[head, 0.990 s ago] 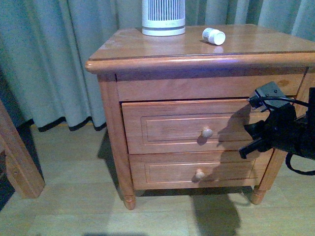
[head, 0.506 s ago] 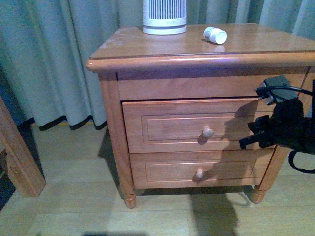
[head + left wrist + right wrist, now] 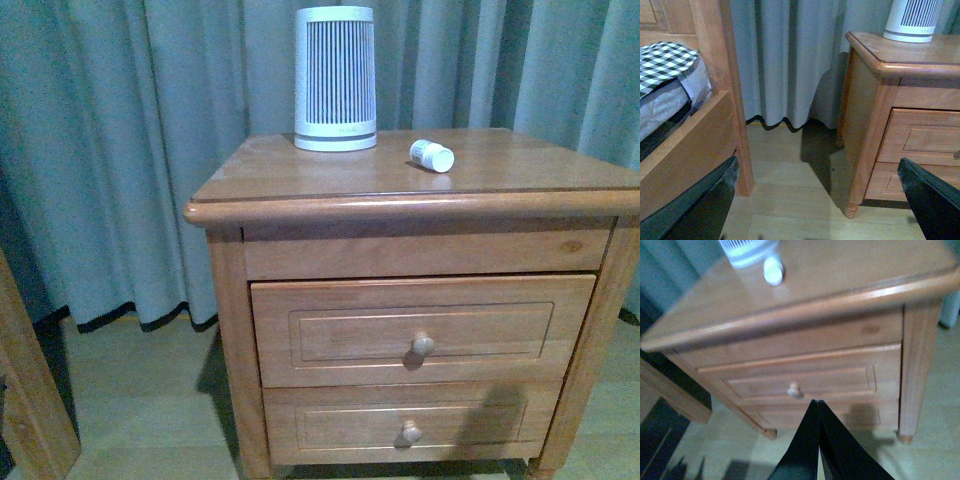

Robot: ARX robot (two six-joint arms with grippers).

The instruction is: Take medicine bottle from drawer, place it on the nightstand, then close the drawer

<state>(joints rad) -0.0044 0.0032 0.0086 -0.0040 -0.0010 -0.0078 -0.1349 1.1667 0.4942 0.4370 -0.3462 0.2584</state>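
The small white medicine bottle (image 3: 431, 155) (image 3: 773, 270) lies on its side on top of the reddish-brown nightstand (image 3: 400, 175) (image 3: 875, 115) (image 3: 855, 270). The upper drawer (image 3: 425, 328) (image 3: 805, 382) is pushed in, its pale knob (image 3: 423, 345) (image 3: 794, 389) showing. Neither arm appears in the front view. My right gripper (image 3: 816, 402) is shut with nothing in it, held back from the drawer front, below the knob. My left gripper (image 3: 817, 200) is open and holds nothing, low over the floor beside the nightstand's left side.
A tall white ribbed cylinder (image 3: 335, 78) (image 3: 912, 20) (image 3: 747, 250) stands at the back of the nightstand top. The lower drawer (image 3: 408, 432) is shut. Grey curtains (image 3: 120, 150) hang behind. A wooden bed frame (image 3: 715, 115) with a checked cloth (image 3: 665, 62) stands left of the nightstand.
The right arm has pulled back out of the front view. The view has tilted up, showing more of the nightstand top and the ribbed cylinder. The drawer stays closed.
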